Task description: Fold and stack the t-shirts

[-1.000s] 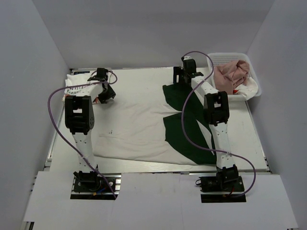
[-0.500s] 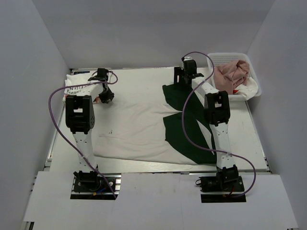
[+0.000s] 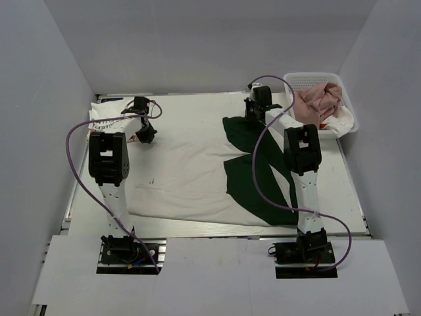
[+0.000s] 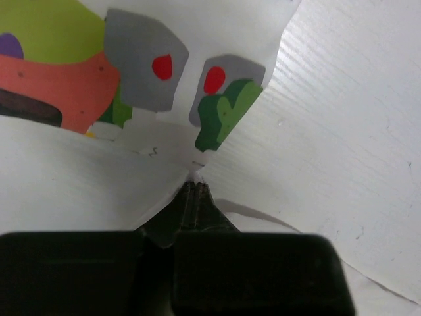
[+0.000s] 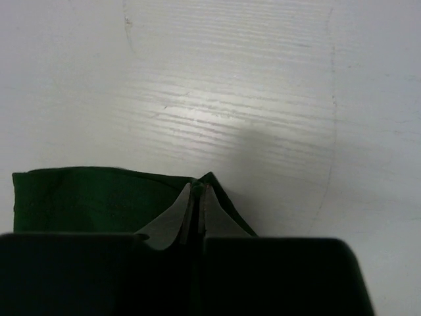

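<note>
White green-sleeved shirt (image 3: 184,178) lies unfolded mid-frame, left gripper (image 3: 145,135) and right gripper (image 3: 255,116) clamped on its upper edge; a pink shirt (image 3: 316,99) waits in the upper-right basket (image 3: 309,77).

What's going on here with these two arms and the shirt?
Two robot arms appear to be starting a fold on a white cloth t-shirt with dark green sleeves, spread flat on the table. The left arm's fingers are shut on its white far corner, beside a white t-shirt with colourful cartoon figures. The right arm's fingers pinch a dark green sleeve. A dusty pink shirt lies in the white plastic lattice basket.
</note>
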Robot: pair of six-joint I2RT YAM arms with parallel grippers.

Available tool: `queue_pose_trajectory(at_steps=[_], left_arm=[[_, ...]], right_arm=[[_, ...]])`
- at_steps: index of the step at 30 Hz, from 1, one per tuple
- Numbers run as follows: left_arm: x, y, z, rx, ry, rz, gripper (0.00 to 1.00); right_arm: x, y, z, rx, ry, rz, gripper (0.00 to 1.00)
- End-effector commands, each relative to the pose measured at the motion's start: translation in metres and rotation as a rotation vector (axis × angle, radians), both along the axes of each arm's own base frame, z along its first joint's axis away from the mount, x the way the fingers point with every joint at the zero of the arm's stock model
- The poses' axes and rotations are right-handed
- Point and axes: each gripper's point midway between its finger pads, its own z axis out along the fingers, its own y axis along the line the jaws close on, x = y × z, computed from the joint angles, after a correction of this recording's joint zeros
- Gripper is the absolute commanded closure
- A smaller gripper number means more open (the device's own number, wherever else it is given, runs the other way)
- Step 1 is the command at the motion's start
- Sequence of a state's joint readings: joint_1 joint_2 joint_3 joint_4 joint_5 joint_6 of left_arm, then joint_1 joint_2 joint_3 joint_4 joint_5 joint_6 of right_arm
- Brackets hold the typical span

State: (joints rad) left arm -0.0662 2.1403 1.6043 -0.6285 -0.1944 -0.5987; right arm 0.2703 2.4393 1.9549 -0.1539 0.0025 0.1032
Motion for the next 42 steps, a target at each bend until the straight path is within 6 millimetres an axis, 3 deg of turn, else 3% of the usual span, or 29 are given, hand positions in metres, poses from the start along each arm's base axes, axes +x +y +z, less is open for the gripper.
queue_pose_trajectory(at_steps=[1,3,4,5,6,7,8,9,10,11,12,13,18,21,22,23,25,27,29,30,31,34,38,40,42], left_arm=[[-0.026,-0.008,0.013,-0.028,0.046,-0.009,1.00],[-0.026,-0.007,0.026,-0.026,0.016,0.003,1.00],[-0.032,-0.006,0.027,-0.025,0.027,0.003,1.00],[-0.034,-0.008,0.030,-0.038,0.022,-0.003,1.00],[-0.041,-0.008,0.029,-0.037,0.032,-0.003,1.00],[-0.041,-0.008,0.038,-0.039,0.004,-0.003,1.00],[-0.045,-0.008,0.041,-0.044,0.000,0.005,1.00],[-0.053,-0.007,0.038,-0.043,0.014,0.005,1.00],[-0.054,-0.008,0.042,-0.048,-0.001,0.014,1.00],[-0.057,-0.005,0.051,-0.038,-0.024,0.020,1.00],[-0.064,-0.005,0.051,-0.043,-0.020,0.031,1.00],[-0.064,-0.003,0.056,-0.036,-0.038,0.034,1.00],[-0.071,0.001,0.086,-0.026,-0.144,0.044,1.00],[-0.070,0.009,0.110,0.018,-0.221,0.028,1.00],[-0.070,0.009,0.113,0.024,-0.237,0.017,1.00],[-0.068,0.010,0.123,0.027,-0.277,0.009,1.00],[-0.065,0.013,0.128,0.053,-0.303,-0.007,1.00],[-0.063,0.014,0.139,0.071,-0.338,-0.034,1.00],[-0.064,0.017,0.143,0.093,-0.343,-0.043,1.00],[-0.066,0.015,0.139,0.082,-0.334,-0.052,1.00],[-0.070,0.015,0.142,0.082,-0.343,-0.051,1.00],[-0.086,0.013,0.124,0.052,-0.319,-0.025,1.00],[-0.115,0.018,0.109,0.032,-0.296,0.065,1.00],[-0.128,0.022,0.115,0.018,-0.333,0.130,1.00],[-0.146,0.028,0.101,0.021,-0.320,0.188,1.00]], right_arm=[[-0.004,0.009,0.058,0.034,-0.094,0.052,1.00],[-0.008,0.013,0.066,0.043,-0.121,0.068,1.00],[-0.016,0.011,0.085,0.047,-0.144,0.073,1.00],[-0.021,0.013,0.082,0.049,-0.152,0.080,1.00],[-0.024,0.013,0.114,0.062,-0.205,0.082,1.00],[-0.037,0.010,0.096,0.049,-0.165,0.084,1.00],[-0.036,0.012,0.105,0.056,-0.207,0.085,1.00],[-0.041,0.009,0.131,0.064,-0.258,0.085,1.00],[-0.053,0.006,0.115,0.054,-0.223,0.080,1.00],[-0.055,0.005,0.120,0.052,-0.243,0.079,1.00],[-0.060,0.003,0.144,0.063,-0.282,0.078,1.00],[-0.070,0.001,0.132,0.054,-0.255,0.079,1.00],[-0.113,-0.005,0.162,0.063,-0.311,0.080,1.00],[-0.142,-0.015,0.156,0.056,-0.302,0.052,1.00],[-0.150,-0.018,0.171,0.066,-0.337,0.046,1.00],[-0.167,-0.023,0.162,0.062,-0.320,0.051,1.00],[-0.182,-0.025,0.176,0.067,-0.355,0.052,1.00],[-0.201,-0.028,0.166,0.075,-0.325,0.046,1.00],[-0.218,-0.031,0.172,0.082,-0.331,0.042,1.00],[-0.226,-0.032,0.164,0.084,-0.315,0.043,1.00],[-0.236,-0.032,0.162,0.088,-0.302,0.054,1.00],[-0.259,-0.033,0.165,0.123,-0.293,0.046,1.00],[-0.292,-0.033,0.144,0.122,-0.201,0.063,1.00],[-0.309,-0.035,0.140,0.126,-0.173,0.066,1.00],[-0.327,-0.038,0.123,0.123,-0.096,0.049,1.00]])
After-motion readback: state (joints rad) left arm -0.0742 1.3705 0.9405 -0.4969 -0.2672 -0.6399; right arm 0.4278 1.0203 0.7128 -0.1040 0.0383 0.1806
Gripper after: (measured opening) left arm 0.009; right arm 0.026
